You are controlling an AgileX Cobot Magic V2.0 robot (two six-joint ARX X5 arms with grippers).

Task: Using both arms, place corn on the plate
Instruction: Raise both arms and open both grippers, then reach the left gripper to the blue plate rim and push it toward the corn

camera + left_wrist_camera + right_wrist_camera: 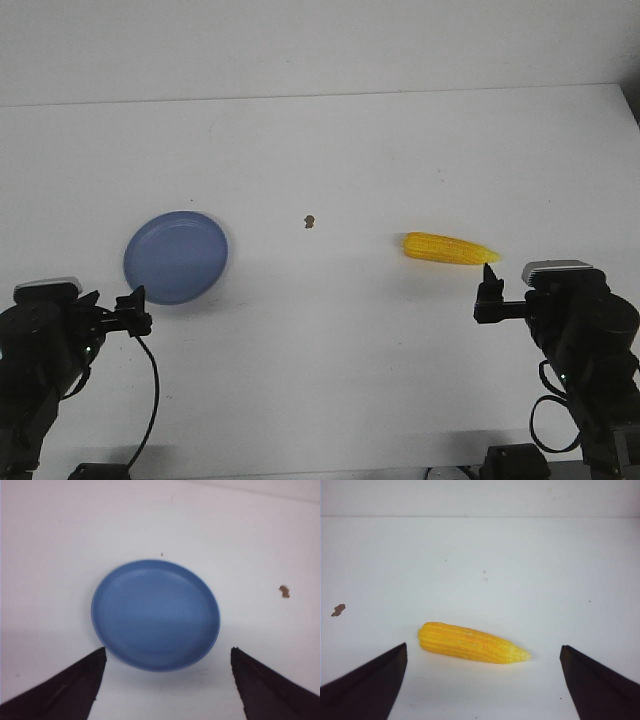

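The yellow corn [450,248] lies on its side on the white table, right of centre, with its pointed end toward the right. The empty blue plate [177,257] rests flat at the left. My right gripper [488,290] hovers just on the near side of the corn's tip, open and empty. In the right wrist view the corn [470,644] lies just beyond the spread right gripper [483,646]. My left gripper [135,308] sits at the plate's near edge, also open. In the left wrist view the plate [155,615] is just beyond the left gripper [168,650].
A tiny brown speck [310,220] lies on the table between plate and corn. The white table's far edge [320,97] meets a pale wall. Both arm bases and their cables stand at the near corners.
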